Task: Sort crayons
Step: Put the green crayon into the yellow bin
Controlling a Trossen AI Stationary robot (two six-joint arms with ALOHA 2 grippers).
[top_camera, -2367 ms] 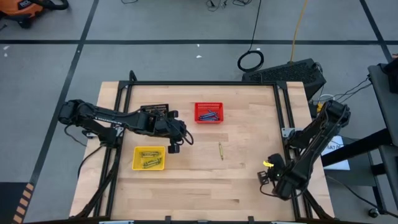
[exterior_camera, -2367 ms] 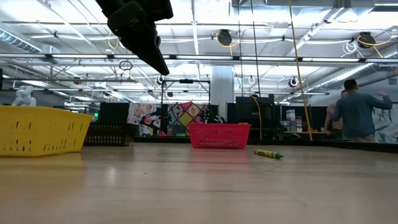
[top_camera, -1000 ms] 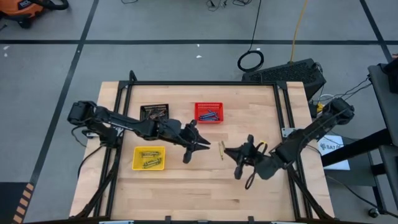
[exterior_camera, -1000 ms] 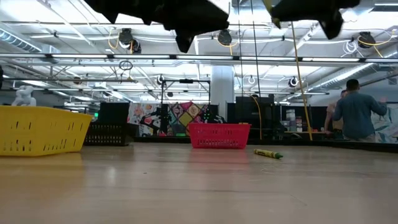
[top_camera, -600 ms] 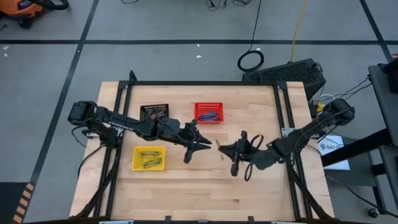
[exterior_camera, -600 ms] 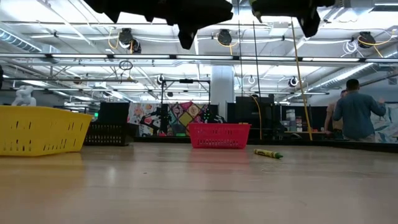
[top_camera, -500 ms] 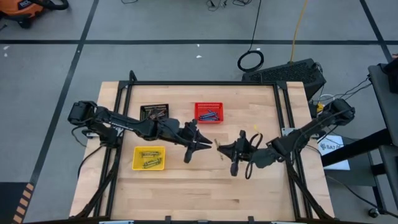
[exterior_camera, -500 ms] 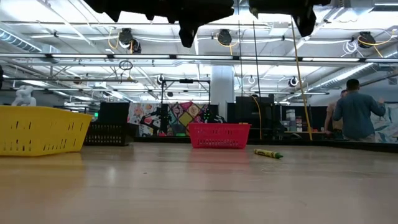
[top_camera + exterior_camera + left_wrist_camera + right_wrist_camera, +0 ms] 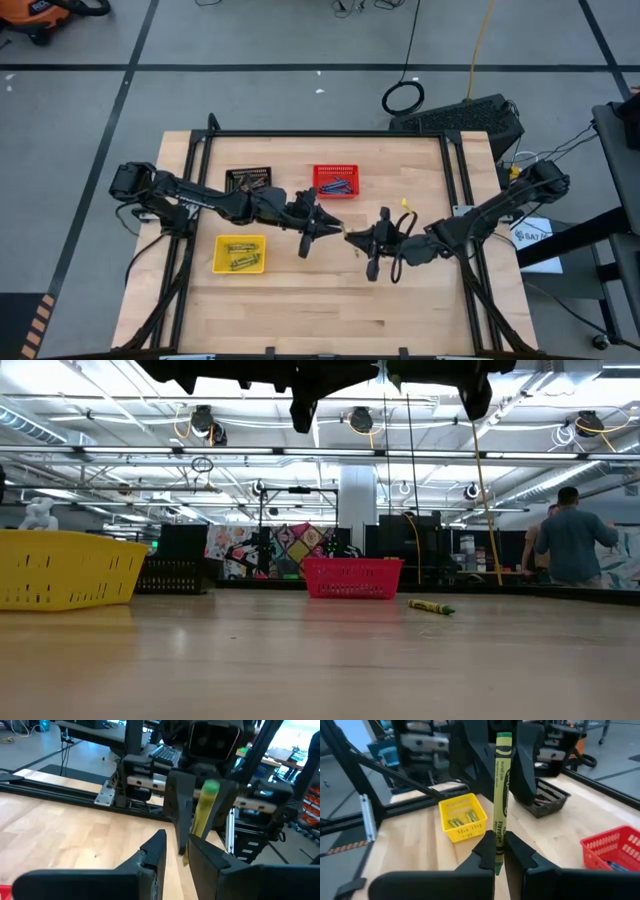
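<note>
Handover step, mid-counter. Right tool [image 9: 500, 851] is pinched on the yellow-green crayon [image 9: 500, 795], held upright. Left tool [image 9: 175, 852] is spread, jaws flanking the crayon's free end. Advice: centre crayon between left jaws w/o tilting, close left fully, then release right. Destination, probably: yellow basket [image 9: 239, 254] beyond.

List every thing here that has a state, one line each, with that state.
right gripper: shut on the held crayon
held crayon: yellow-green, upright, off the table
left gripper: open, close to the held crayon
loose crayon: lying flat on the table
yellow basket: upright, holds yellow-green crayons
red basket: upright, holds blue crayons
black basket: upright, holds crayons
</note>
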